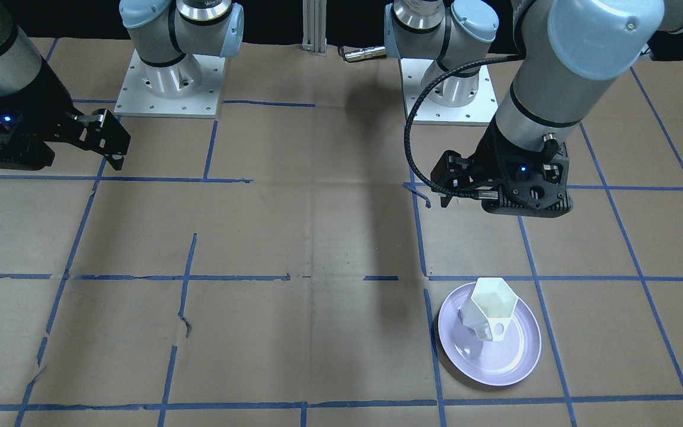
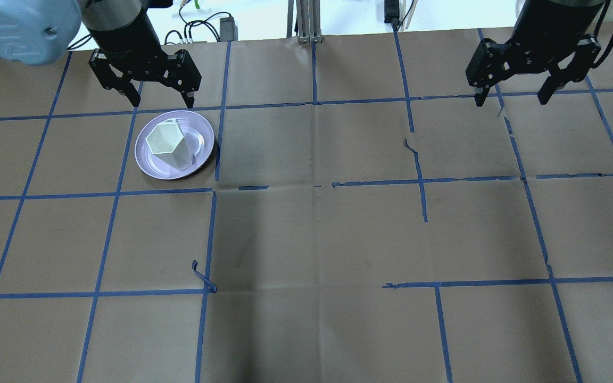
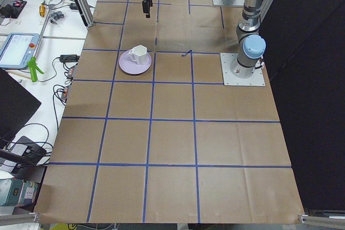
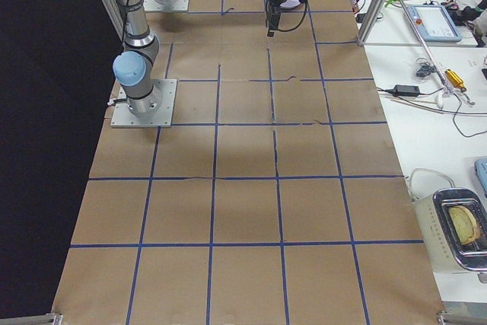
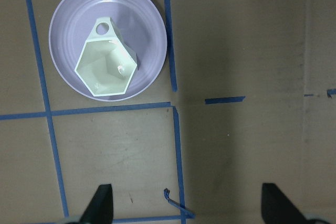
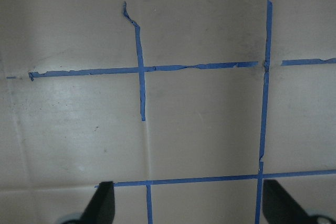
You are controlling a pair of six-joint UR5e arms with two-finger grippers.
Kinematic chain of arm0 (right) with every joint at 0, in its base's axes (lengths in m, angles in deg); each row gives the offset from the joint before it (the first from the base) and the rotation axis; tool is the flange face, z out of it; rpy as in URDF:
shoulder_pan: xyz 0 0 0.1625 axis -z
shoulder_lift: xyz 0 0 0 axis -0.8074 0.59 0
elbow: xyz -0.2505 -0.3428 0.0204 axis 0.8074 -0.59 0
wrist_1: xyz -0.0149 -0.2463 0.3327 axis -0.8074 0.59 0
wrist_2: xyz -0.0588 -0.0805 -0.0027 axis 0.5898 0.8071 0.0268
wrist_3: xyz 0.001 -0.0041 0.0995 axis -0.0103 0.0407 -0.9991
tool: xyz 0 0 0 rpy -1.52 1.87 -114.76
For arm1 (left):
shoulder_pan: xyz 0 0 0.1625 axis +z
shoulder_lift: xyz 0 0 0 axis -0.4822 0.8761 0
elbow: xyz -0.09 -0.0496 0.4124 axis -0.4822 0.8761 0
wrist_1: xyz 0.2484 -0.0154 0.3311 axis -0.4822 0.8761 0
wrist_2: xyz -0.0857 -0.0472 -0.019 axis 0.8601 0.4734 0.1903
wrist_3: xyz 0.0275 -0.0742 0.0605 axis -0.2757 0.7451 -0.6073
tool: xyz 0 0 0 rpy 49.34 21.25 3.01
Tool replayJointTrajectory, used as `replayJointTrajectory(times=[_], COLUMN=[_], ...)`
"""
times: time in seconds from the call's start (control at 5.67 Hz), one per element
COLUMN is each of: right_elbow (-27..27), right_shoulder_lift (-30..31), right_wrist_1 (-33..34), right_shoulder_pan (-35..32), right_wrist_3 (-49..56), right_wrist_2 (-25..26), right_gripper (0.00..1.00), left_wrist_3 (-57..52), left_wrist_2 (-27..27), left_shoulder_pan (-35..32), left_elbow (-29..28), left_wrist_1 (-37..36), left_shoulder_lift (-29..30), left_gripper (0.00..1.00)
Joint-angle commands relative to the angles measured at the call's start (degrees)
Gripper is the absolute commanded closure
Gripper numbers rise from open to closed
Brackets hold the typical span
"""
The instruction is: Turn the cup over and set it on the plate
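The cup (image 2: 169,142) stands upright, mouth up, on the plate (image 2: 144,159), with its handle over the plate's floor. Both lie below the left gripper (image 2: 163,99) and do not touch it. In that wrist's view they sit ahead of the fingers (image 5: 102,203), off to one side. This gripper hangs with its jaws spread wide and holds nothing. The right gripper (image 2: 510,99), well apart from the cup across the paper-covered table (image 2: 338,239), is likewise spread and empty.

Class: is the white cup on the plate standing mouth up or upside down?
Mouth up. The left wrist view looks down into the cup through its open hexagonal rim to the inside; it stands on the plate.
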Motion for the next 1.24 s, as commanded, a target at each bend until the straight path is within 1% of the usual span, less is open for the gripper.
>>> replayJointTrajectory(times=[0.0, 0.18, 0.35, 0.53, 1.06], right_elbow=[0.0, 0.0, 0.0, 0.0, 0.0], right_shoulder_lift=[0.0, 0.0, 0.0, 0.0, 0.0], right_wrist_1=[0.0, 0.0, 0.0, 0.0, 0.0], right_shoulder_pan=[0.0, 0.0, 0.0, 0.0, 0.0], right_wrist_3=[0.0, 0.0, 0.0, 0.0, 0.0], right_wrist_2=[0.0, 0.0, 0.0, 0.0, 0.0], right_gripper=[0.0, 0.0, 0.0, 0.0, 0.0], left_wrist_3=[0.33, 0.59, 2.15, 2.95, 2.35], left_wrist_2=[0.07, -0.1, -0.02, -0.02, -0.19], left_shoulder_pan=[-0.45, -0.36, -0.28, -0.28, 0.07], left_elbow=[3.09, 6.6, 8.9, 10.14, 9.54], left_wrist_1=[0.39, 0.12, -3.89, -5.4, -5.33], left_shoulder_lift=[-5.05, -6.73, -7.79, -8.59, -8.77], left_gripper=[0.01, 0.01, 0.01, 0.01, 0.01])
